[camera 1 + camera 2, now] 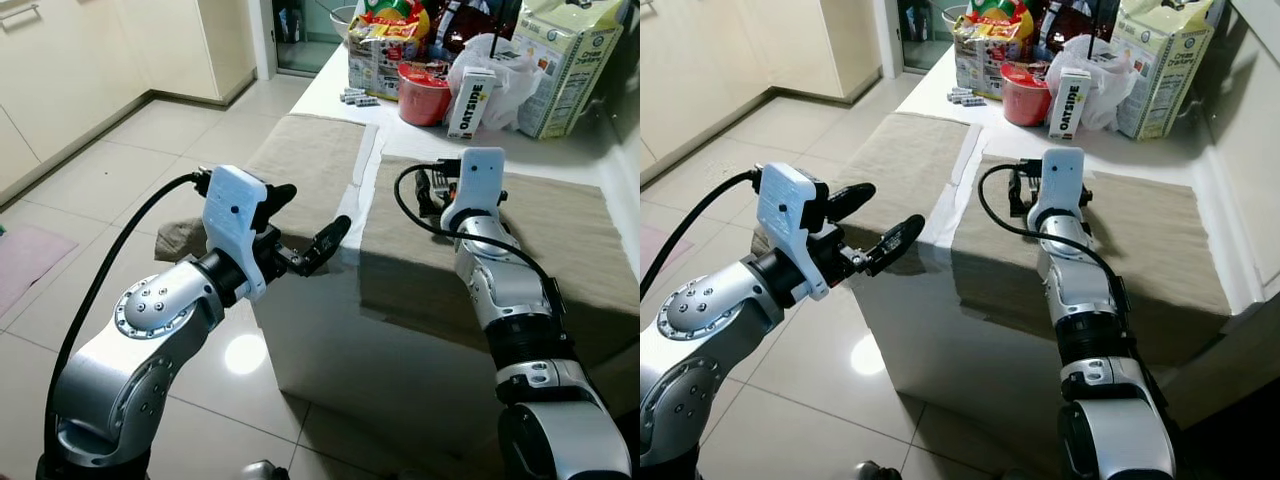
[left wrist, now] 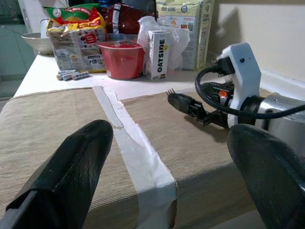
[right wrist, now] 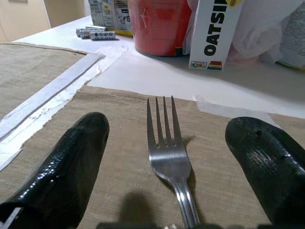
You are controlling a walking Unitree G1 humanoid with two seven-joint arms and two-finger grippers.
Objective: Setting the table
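Left gripper (image 1: 308, 228): nearest, fingers spread, empty, off the table's near-left corner. Right gripper (image 3: 162, 162): fingers parted over the right placemat (image 1: 560, 230). Fork (image 3: 169, 152): lies between them on that mat, tines toward the clutter; it is not pinched. Left placemat (image 1: 310, 160): bare. Beyond: red tub (image 1: 423, 92), Oatside carton (image 1: 468, 103). Risk: fork pushed forward could slide off the mat.

Home kitchen: cream cabinet doors (image 1: 60, 70), glossy tiled floor (image 1: 150, 150), white table (image 1: 330, 80) laid with placemats (image 1: 560, 240), crowded with snack bags (image 1: 385, 30), Oatside carton (image 1: 470, 100).
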